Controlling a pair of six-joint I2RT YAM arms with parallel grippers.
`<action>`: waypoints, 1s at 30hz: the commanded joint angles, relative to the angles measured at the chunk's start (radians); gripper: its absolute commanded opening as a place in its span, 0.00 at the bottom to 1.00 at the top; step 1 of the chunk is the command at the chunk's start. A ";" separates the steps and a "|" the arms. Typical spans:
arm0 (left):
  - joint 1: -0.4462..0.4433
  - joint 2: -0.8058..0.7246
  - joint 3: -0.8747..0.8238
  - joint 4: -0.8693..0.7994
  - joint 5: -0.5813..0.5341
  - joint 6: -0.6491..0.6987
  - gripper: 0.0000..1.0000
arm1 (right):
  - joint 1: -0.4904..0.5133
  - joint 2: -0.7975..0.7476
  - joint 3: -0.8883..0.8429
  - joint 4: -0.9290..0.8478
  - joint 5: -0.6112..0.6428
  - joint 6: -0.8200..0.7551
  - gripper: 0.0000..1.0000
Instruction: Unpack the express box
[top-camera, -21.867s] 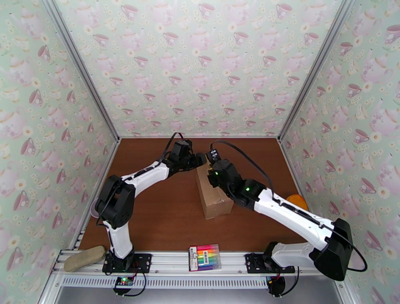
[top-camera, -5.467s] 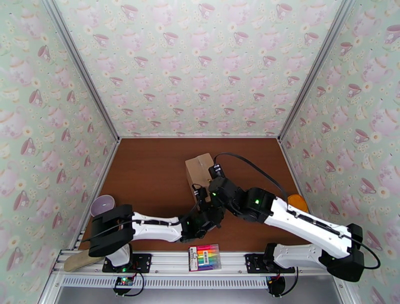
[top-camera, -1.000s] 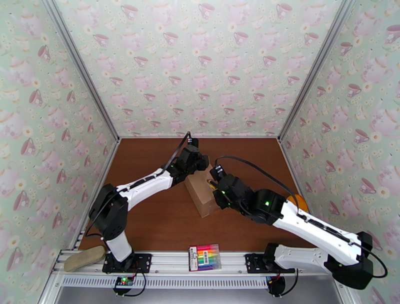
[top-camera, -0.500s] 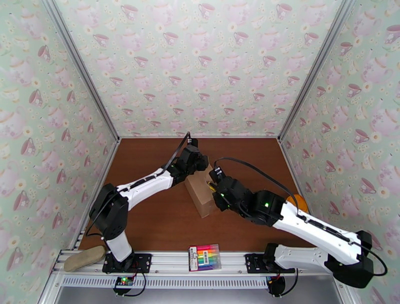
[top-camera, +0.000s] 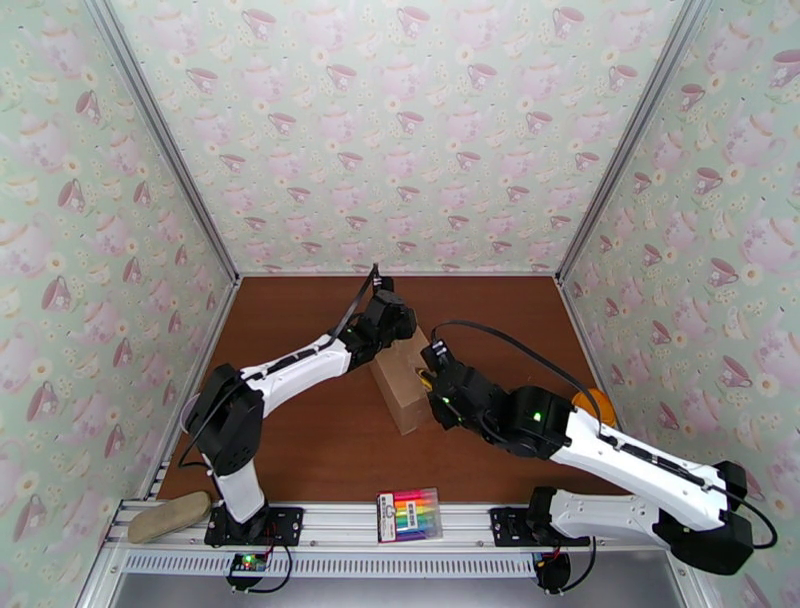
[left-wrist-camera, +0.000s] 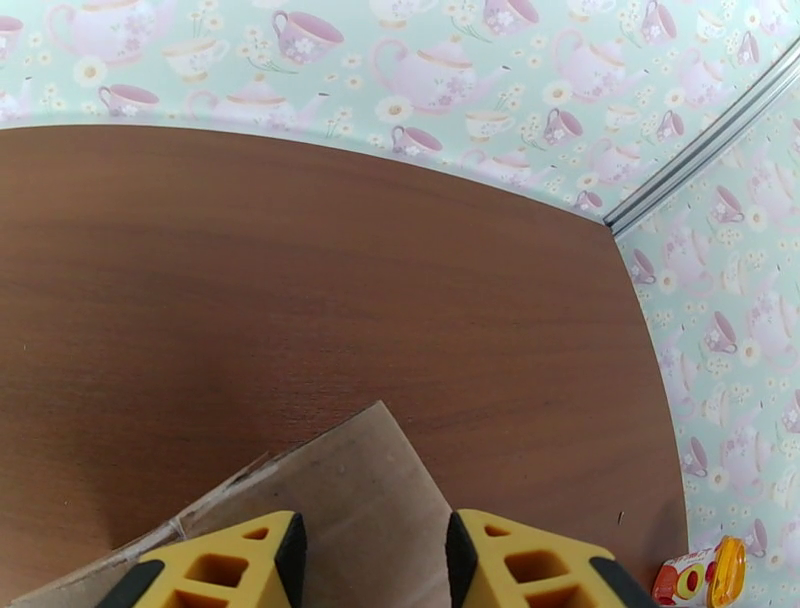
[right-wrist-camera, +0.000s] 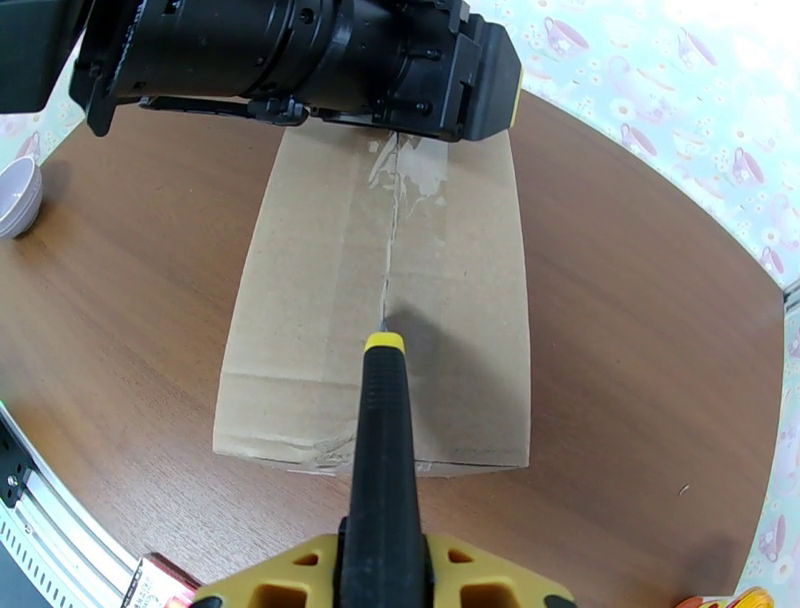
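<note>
Resting slantwise on the brown wooden bench (top-camera: 300, 430), the plain tan corrugated cardboard express box (top-camera: 402, 388) lies closed, its taped seam (right-wrist-camera: 388, 260) facing up. The right fingers (right-wrist-camera: 480, 575) are clenched on a slim black-handled tool (right-wrist-camera: 385, 440) with a yellow collar, and its tip touches the seam about midway along. The left fingers (left-wrist-camera: 230, 565) straddle cardboard at the box's far end; whether they pinch it I cannot tell. Five seconds earlier the left arm lay low by the near rail and the box sat in about the same spot. Over the last second the right wrist has slid slightly nearer, the box unmoved
</note>
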 joint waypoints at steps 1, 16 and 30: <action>0.011 0.050 -0.006 -0.084 -0.035 -0.020 0.46 | 0.012 -0.008 -0.022 -0.054 -0.008 0.026 0.00; 0.020 0.061 0.003 -0.095 -0.036 -0.030 0.46 | 0.042 0.002 -0.039 -0.084 -0.008 0.066 0.00; 0.035 0.093 0.035 -0.117 -0.044 -0.044 0.45 | 0.090 -0.012 -0.009 -0.178 0.026 0.112 0.00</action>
